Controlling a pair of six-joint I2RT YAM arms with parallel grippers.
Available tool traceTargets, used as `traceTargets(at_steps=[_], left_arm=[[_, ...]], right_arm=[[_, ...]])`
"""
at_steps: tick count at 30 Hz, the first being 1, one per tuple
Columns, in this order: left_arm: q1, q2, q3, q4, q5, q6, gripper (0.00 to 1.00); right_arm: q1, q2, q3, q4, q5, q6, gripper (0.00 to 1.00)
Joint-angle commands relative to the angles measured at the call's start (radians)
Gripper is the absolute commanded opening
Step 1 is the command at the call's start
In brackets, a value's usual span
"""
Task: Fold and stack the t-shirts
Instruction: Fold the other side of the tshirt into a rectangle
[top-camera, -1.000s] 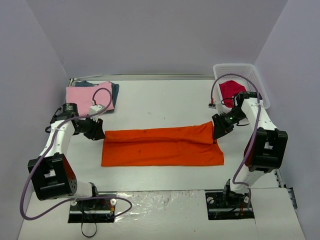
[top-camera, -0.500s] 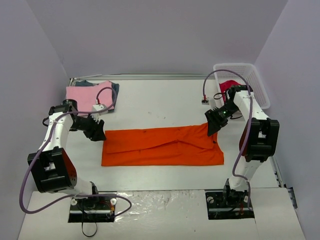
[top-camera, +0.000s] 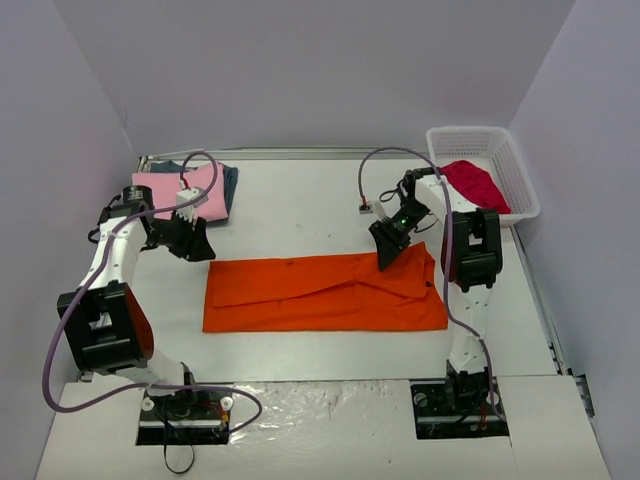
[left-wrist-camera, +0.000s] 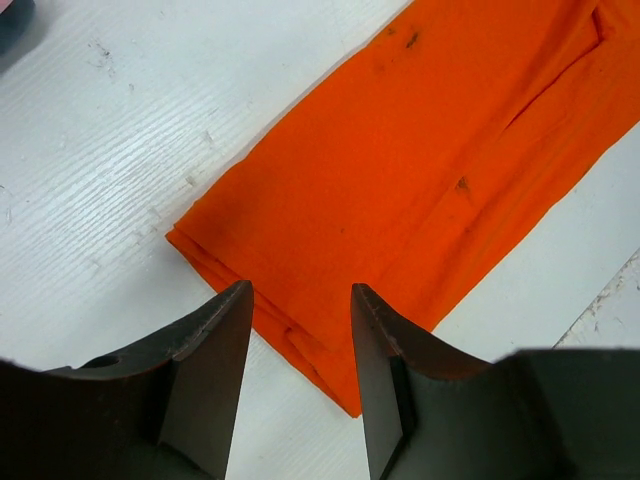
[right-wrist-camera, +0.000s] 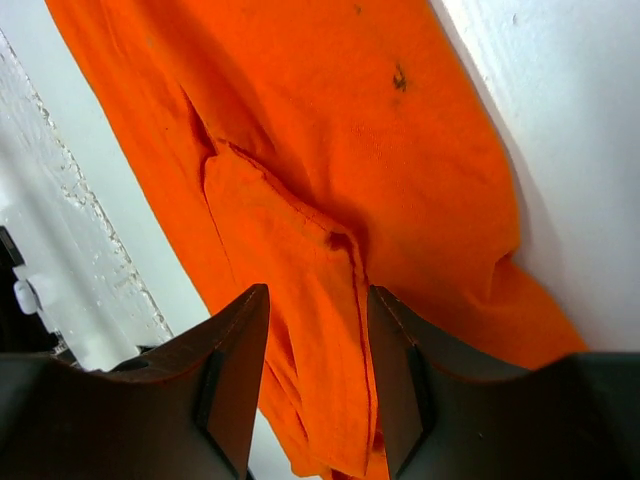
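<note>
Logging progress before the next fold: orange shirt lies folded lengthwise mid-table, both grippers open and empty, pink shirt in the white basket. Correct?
One slip: the top view shows a crimson shirt in the white basket; the pink shirt lies at the far left of the table. Otherwise yes: orange shirt folded lengthwise mid-table, left gripper and right gripper open and empty.

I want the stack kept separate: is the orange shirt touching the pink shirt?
Apart. The top view shows bare white table between the orange shirt and the pink shirt.
</note>
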Motion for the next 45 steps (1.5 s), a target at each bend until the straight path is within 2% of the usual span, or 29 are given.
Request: traceTargets(at_steps=[1,15,17,20,21,23,34,45], left_arm=[[0.006,-0.031,-0.003,0.025,0.019,-0.031,0.43],[0.006,-0.014,-0.012,0.038,0.013,-0.047,0.43],[0.006,-0.008,-0.015,0.038,0.015,-0.048,0.43],[0.006,-0.002,-0.016,0.038,0.016,-0.047,0.43],[0.006,-0.004,-0.016,0.038,0.016,-0.048,0.43],[0.006,-0.004,-0.019,0.042,0.019,-0.050,0.43],[0.006,-0.013,-0.023,0.037,0.029,-0.047,0.43],[0.006,-0.008,-0.025,0.033,0.036,-0.042,0.43]], right_arm=[[0.013,0.007,0.059,-0.061,-0.034,-0.008,0.40],[0.077,0.073,0.064,-0.061,-0.003,-0.021,0.39],[0.080,0.078,0.058,-0.061,-0.002,-0.025,0.37],[0.080,0.076,0.053,-0.061,0.000,-0.026,0.20],[0.080,0.072,0.052,-0.061,0.002,-0.025,0.08],[0.080,0.058,0.047,-0.061,0.003,-0.023,0.02],[0.096,-0.040,-0.005,-0.061,0.037,-0.011,0.03],[0.197,-0.111,-0.120,-0.061,0.066,-0.023,0.00]])
